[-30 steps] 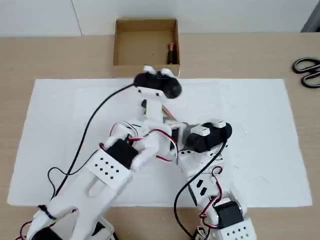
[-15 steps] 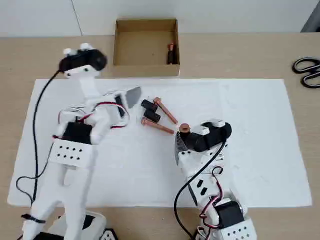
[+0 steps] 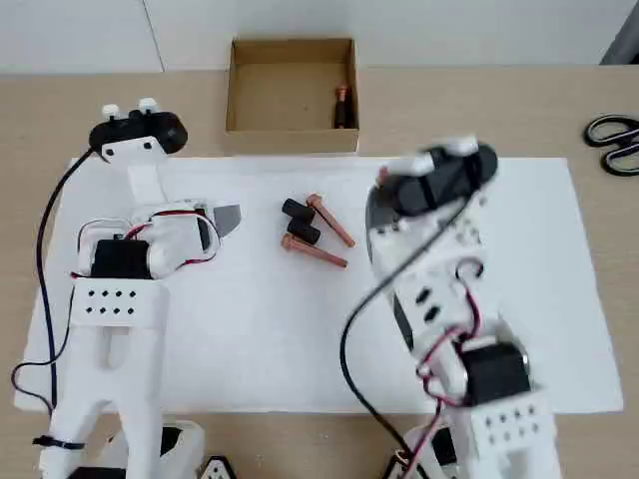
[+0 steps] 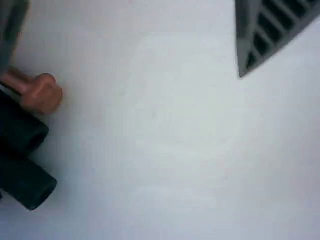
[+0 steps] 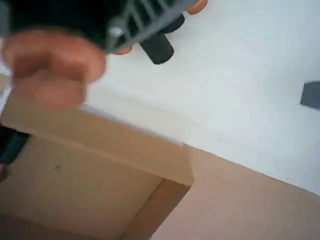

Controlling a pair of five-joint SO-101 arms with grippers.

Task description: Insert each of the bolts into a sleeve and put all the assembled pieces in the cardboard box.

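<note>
- The left fingers (image 4: 260,35) are spread wide apart and hold nothing. They are low over the white paper sheet (image 3: 499,299).
- Two black cylindrical sleeves (image 3: 297,211) and two copper-coloured bolts (image 3: 329,221) lie loose together mid-sheet.
- The right fingers (image 5: 145,20) are clamped on a third copper-coloured bolt (image 5: 50,65), near a corner of the brown cardboard box (image 3: 240,95).
- One assembled piece (image 3: 341,107) lies inside the box.

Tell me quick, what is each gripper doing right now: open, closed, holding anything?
Left gripper: open, holding nothing.
Right gripper: closed on a copper bolt.
</note>
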